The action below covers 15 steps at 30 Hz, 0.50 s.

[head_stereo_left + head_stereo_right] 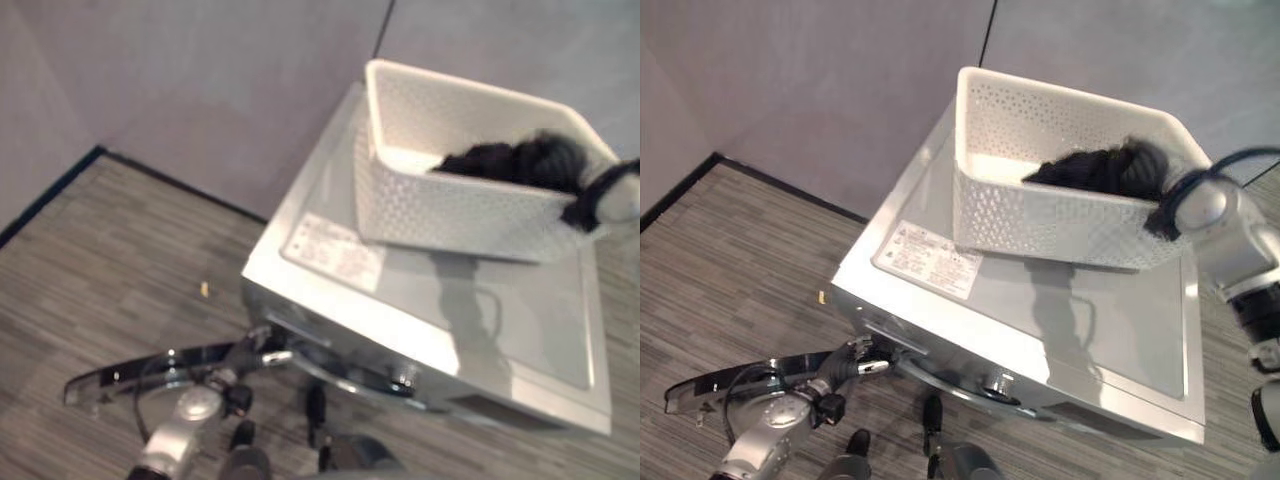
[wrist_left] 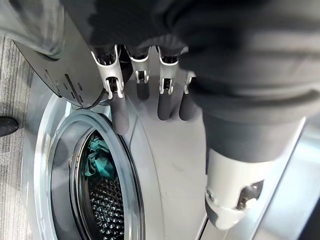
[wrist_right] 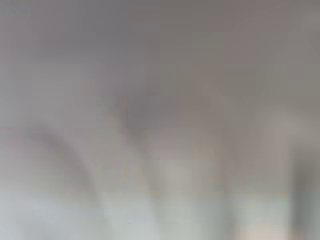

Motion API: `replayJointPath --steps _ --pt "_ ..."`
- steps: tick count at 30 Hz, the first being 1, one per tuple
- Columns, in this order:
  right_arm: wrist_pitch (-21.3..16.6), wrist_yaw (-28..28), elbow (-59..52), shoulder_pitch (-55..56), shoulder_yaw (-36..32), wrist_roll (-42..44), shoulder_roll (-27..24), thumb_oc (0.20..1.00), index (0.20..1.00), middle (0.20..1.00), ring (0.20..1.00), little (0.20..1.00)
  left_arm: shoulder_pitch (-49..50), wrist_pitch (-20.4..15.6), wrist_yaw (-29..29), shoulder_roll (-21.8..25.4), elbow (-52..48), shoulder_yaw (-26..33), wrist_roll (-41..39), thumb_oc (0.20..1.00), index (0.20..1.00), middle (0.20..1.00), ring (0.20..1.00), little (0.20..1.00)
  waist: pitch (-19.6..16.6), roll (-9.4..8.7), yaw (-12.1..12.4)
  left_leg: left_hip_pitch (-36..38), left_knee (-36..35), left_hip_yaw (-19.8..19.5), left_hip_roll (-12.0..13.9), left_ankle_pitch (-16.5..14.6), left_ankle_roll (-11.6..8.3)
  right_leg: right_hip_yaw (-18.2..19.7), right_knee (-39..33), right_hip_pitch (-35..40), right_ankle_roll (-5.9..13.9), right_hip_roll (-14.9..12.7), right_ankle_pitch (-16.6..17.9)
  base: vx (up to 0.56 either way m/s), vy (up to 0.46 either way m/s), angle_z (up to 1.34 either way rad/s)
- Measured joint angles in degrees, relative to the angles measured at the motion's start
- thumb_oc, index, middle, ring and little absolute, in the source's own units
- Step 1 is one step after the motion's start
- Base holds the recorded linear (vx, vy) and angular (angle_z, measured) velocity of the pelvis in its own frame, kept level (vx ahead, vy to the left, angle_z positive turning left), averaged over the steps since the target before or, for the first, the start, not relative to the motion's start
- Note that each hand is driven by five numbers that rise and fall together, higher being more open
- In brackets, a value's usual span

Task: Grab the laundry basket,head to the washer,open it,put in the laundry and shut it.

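Two hands busy: our left hand, fingers straight, at the open door; right unreadable inside basket at one o'clock—tipping risk.

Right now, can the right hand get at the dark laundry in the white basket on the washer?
Probably yes. The right hand is already at the far end of the basket, beside the dark laundry. The basket top is open, so nothing seems to block it.
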Motion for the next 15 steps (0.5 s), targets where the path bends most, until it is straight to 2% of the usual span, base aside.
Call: replayJointPath --steps 5,8,15 --pt "-1.73 -4.97 0.08 -7.58 0.25 0.28 -0.73 0.200 0.200 0.200 0.200 0.200 0.47 -0.02 -0.01 0.04 0.58 0.49 0.01 1.000 1.000 1.000 1.000 1.000 -0.61 -0.23 0.07 1.55 -0.31 0.26 -0.02 -0.03 0.07 0.45 -0.02 1.35 0.22 0.00 -0.20 0.00 0.004 -0.02" --pt "-3.01 -6.94 0.75 -10.19 0.89 0.44 -0.75 0.200 0.200 0.200 0.200 0.200 1.16 -0.06 0.04 0.02 0.72 0.57 0.01 1.000 1.000 1.000 1.000 1.000 -2.14 -0.56 0.11 1.64 -0.25 0.45 -0.05 -0.03 0.07 0.68 -0.01 1.36 0.22 0.01 -0.19 -0.01 0.008 -0.01" --pt "-3.42 -10.20 5.01 -13.20 2.46 0.60 -0.69 0.200 0.200 0.200 0.200 0.200 1.91 -0.31 0.03 0.02 1.48 0.54 0.06 1.000 1.000 1.000 1.000 1.000 -3.11 -0.52 0.38 3.79 -1.05 1.27 -0.17 0.01 0.40 1.54 -0.03 2.88 0.85 -0.11 -0.51 -0.01 0.009 -0.06"
